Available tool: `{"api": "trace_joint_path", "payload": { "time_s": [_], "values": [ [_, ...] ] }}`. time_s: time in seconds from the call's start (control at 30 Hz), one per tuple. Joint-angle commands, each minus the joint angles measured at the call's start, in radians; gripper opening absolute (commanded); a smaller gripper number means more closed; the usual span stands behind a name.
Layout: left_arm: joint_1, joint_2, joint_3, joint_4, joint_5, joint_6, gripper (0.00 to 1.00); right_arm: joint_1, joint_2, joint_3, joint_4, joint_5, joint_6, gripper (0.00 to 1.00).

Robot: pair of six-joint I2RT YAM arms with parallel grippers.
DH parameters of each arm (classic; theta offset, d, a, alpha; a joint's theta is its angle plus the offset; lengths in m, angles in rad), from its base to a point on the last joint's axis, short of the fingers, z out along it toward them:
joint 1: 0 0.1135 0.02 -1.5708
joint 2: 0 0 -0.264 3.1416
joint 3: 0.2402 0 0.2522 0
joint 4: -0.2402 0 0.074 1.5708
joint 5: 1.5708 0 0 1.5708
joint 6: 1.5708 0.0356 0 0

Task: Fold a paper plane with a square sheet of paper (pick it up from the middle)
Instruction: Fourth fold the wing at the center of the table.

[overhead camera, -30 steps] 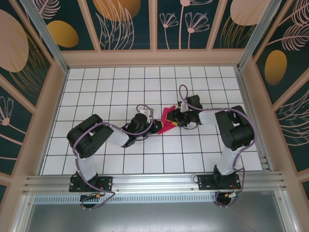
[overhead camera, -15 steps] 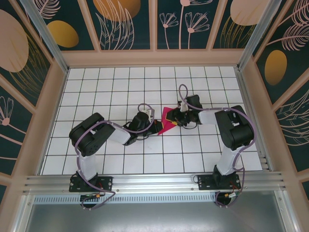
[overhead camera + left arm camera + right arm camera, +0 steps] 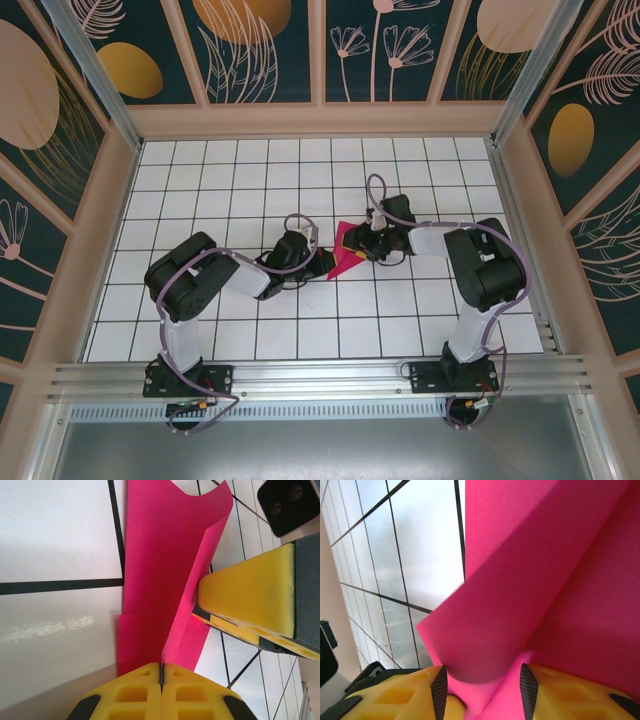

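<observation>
Left gripper (image 3: 161, 674) clamps the square sheet of paper (image 3: 160, 555) (pinched edge hidden); right gripper (image 3: 482, 676) stands apart around its curl.

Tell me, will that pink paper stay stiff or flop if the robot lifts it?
Probably floppy: the pink paper already curls over at its far edge. Likely very light, since the left tool pinches just its near edge. Its folds may hold their shape somewhat.

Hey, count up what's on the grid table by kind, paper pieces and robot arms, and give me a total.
Pink paper pieces: 1, the folded sheet
Robot arms: 2, the left arm and the right arm
Total: 3
</observation>
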Motion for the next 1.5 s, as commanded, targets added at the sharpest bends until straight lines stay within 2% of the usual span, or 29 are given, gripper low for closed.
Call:
{"api": "trace_joint_path", "payload": {
  "time_s": [0.0, 0.17, 0.5, 0.6, 0.73, 0.8, 0.9, 1.1, 1.27, 1.37, 1.47],
  "values": [
    [0.013, 0.019, 0.021, -0.033, 0.000, -0.007, 0.07, 0.012, 0.039, 0.015, -0.106, 0.150, -0.039, 0.46],
    [0.015, 0.009, 0.019, -0.053, -0.011, -0.001, 0.08, 0.028, 0.064, 0.038, -0.186, 0.263, -0.027, 0.43],
    [0.017, 0.004, 0.033, -0.079, -0.007, 0.019, 0.10, 0.041, 0.084, 0.056, -0.227, 0.304, -0.014, 0.40],
    [0.021, -0.023, 0.042, -0.115, -0.009, 0.037, 0.16, 0.043, 0.103, 0.073, -0.265, 0.339, -0.006, 0.39],
    [0.026, -0.093, 0.042, -0.180, -0.019, 0.057, 0.30, 0.044, 0.132, 0.097, -0.308, 0.356, 0.001, 0.37],
    [0.026, -0.126, 0.042, -0.215, -0.034, 0.065, 0.35, 0.044, 0.150, 0.108, -0.329, 0.355, 0.003, 0.37],
    [0.026, -0.147, 0.041, -0.232, -0.043, 0.066, 0.34, 0.046, 0.162, 0.111, -0.340, 0.351, 0.003, 0.38],
    [0.026, -0.110, 0.060, -0.168, 0.024, 0.055, 0.28, 0.045, 0.186, 0.123, -0.366, 0.352, -0.007, 0.43],
    [0.027, -0.077, 0.094, -0.200, 0.012, 0.055, 0.21, 0.046, 0.202, 0.129, -0.374, 0.354, -0.009, 0.44],
    [0.031, -0.075, 0.103, -0.236, -0.025, 0.058, 0.22, 0.044, 0.198, 0.115, -0.353, 0.343, -0.008, 0.44],
    [0.041, -0.074, 0.095, -0.227, -0.029, 0.066, 0.31, 0.042, 0.192, 0.100, -0.328, 0.321, -0.009, 0.44]
  ]
}}
